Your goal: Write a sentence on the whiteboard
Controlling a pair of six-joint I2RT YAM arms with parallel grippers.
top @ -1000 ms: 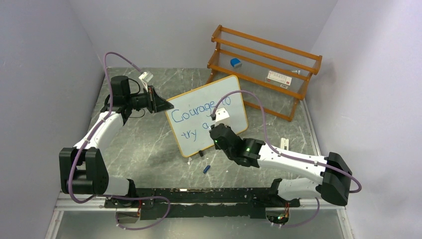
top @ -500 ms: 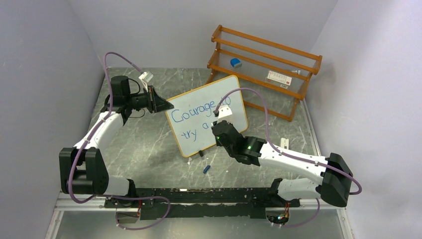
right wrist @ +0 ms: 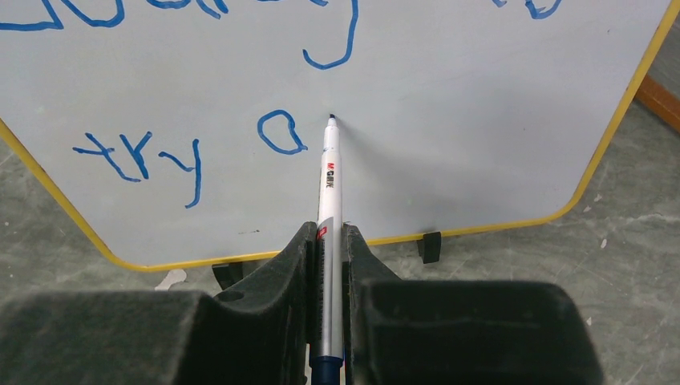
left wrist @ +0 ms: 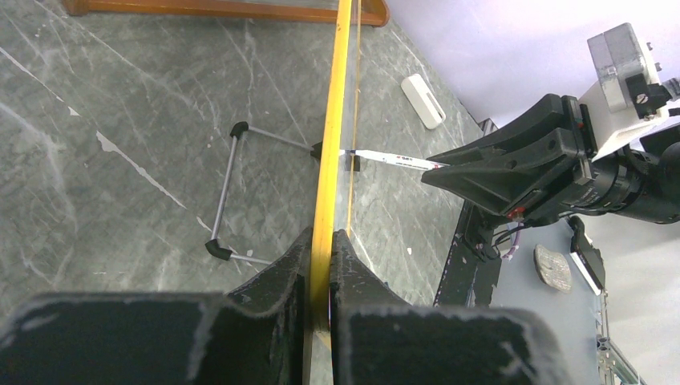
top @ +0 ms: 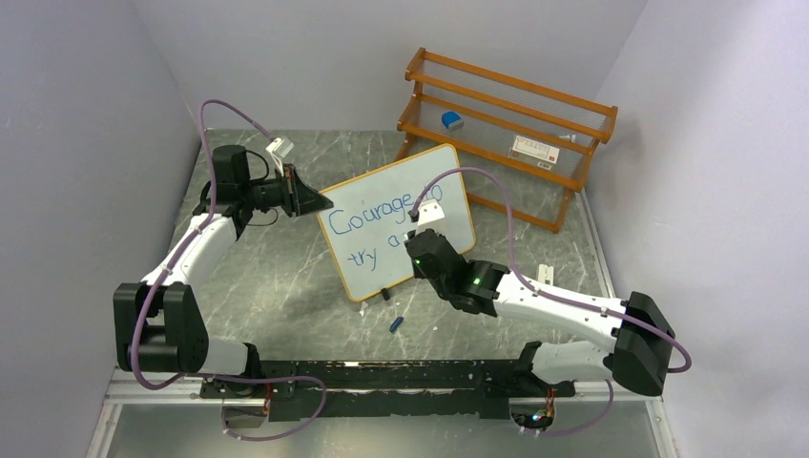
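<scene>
The yellow-framed whiteboard (top: 367, 279) stands tilted on the counter (top: 286, 277), just before the wooden rack (top: 506, 95). The sentence (right wrist: 140, 156) in blue reads "Courage to try a". The left tool (left wrist: 321, 241) is clenched on its frame. The right tool (right wrist: 327, 233) grasps a marker (right wrist: 329, 172), its tip at the board.

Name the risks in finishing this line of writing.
The left gripper pinches only the thin edge of the whiteboard; pressure may twist it loose.
The right gripper holds the marker far behind its tip, so it could pivot.
The tip sits close to the blue a; strokes might overlap.

blue sentence (right wrist: 281, 133), white whiteboard (right wrist: 449, 120), yellow-framed
</scene>
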